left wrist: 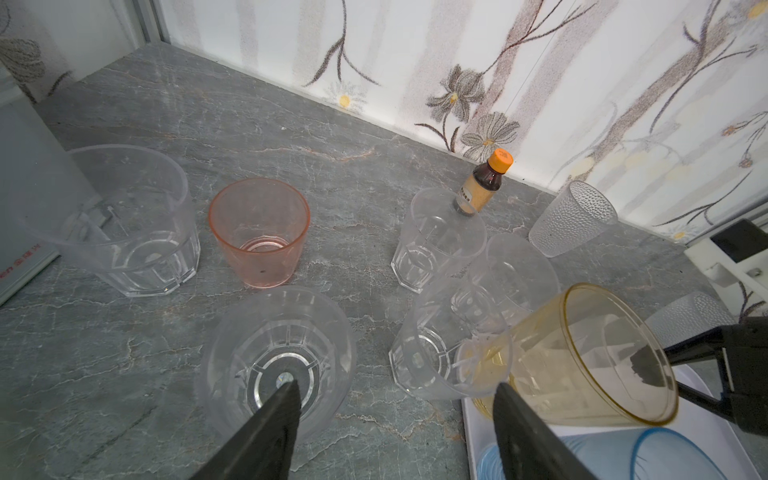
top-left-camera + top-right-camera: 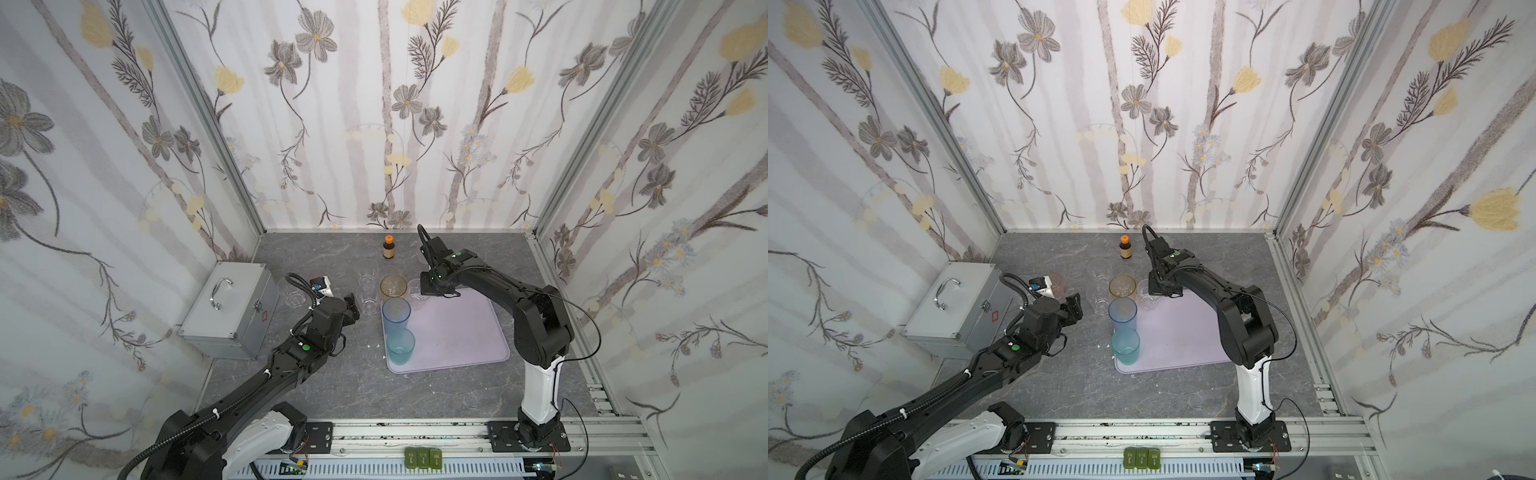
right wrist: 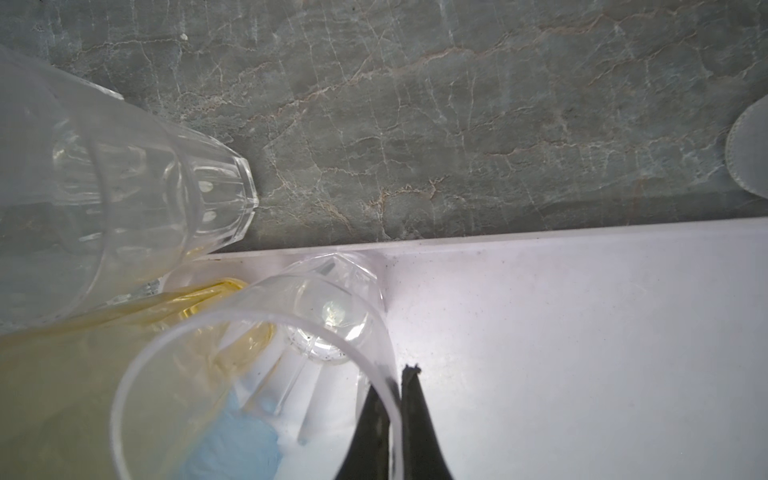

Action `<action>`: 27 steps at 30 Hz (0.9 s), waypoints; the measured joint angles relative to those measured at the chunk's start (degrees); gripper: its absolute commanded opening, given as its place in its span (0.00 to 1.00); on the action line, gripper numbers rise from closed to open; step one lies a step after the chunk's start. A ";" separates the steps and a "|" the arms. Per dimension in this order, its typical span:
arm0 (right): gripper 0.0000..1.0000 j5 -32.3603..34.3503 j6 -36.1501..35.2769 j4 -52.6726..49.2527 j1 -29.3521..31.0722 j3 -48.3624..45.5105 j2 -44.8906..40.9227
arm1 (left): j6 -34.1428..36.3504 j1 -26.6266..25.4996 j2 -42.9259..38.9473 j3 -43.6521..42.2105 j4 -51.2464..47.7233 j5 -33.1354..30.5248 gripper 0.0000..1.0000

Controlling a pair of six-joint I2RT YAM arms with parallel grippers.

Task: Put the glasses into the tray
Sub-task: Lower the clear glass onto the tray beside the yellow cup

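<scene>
Tightly right end effector (image 3: 392, 382) pinches clear glass (image 3: 299, 345).

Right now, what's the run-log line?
right gripper: shut on clear glass at tray corner | left gripper: open | tray: amber, blue, teal

The tray (image 2: 457, 332) holds glasses (image 2: 396, 316) along its left (bottle (image 2: 388, 247) behind).

I am wearing black casings from my left gripper (image 1: 395, 388) and right gripper (image 3: 392, 380) back, white shells (image 2: 538, 395) lower down; green dots (image 2: 306, 348) are glowing, ribbed cable (image 2: 239, 398) trailing my left arm (image 2: 286, 361).
</scene>
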 measured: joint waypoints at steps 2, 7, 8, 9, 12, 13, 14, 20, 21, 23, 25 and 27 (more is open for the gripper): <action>0.00 1.16 -1.16 -0.92 -0.17 0.00 -0.42 | 0.04 0.52 -0.59 -0.24 -0.02 0.15 0.72; 0.00 2.78 -5.31 -3.72 -0.35 0.55 -0.83 | 0.07 1.90 0.55 -0.24 0.02 1.68 0.72; 0.00 2.80 -6.10 -4.26 -0.35 0.85 -0.44 | 0.09 2.16 1.14 -0.24 -0.07 2.19 0.72; 0.00 2.80 -6.62 -4.63 -0.35 1.29 0.20 | 0.20 2.45 1.75 -0.20 -0.07 2.75 0.72; 0.00 2.89 -7.76 -5.57 -0.31 3.30 2.34 | 0.68 3.21 2.51 0.70 -0.83 4.61 0.72; 0.00 3.02 -8.15 -5.84 -0.31 4.13 2.95 | 0.72 3.58 2.51 1.18 -1.01 5.29 0.72; 0.00 3.06 -8.37 -6.08 -0.31 5.29 3.80 | 0.96 4.07 2.51 1.77 -1.11 6.10 0.72; 0.01 2.80 -10.27 -7.80 -0.15 8.92 6.05 | 0.61 6.75 3.41 4.24 -2.23 9.75 0.66; 0.03 2.73 -10.56 -7.91 -0.15 9.14 6.14 | 0.35 7.10 3.93 4.66 -2.75 10.08 0.65; 0.05 2.69 -10.84 -8.07 -0.15 9.38 6.27 | -0.02 7.67 5.29 5.51 -3.76 10.80 0.64; 0.09 2.54 -11.23 -8.09 -0.15 9.53 6.38 | -0.15 8.44 7.23 7.02 -4.96 11.30 0.64; 0.15 2.56 -11.56 -8.11 -0.13 9.51 6.38 | -0.15 8.92 9.20 8.98 -6.08 11.65 0.64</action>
